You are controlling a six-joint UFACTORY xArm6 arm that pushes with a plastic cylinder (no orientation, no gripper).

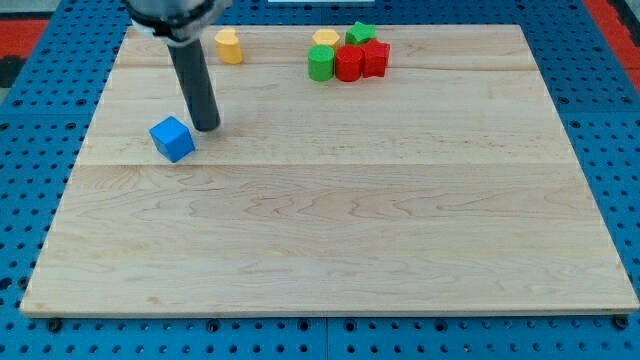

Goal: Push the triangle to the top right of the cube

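While the rod leans upright, my tip rests—beside blue cube.

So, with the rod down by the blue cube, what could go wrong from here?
My tip sits just right of the blue cube, so a stray move may shove the cube itself. No triangle shows clearly; the only other blocks are a lone yellow one and the tight cluster at the top, where the green block touches the red blocks, so several might move together.

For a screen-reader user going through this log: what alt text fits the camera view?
My tip rests on a wooden board, just to the upper right of a blue cube. Near the view's top lie a yellow block alone and a tight cluster: another yellow block, a green block, a green cylinder and two red blocks.
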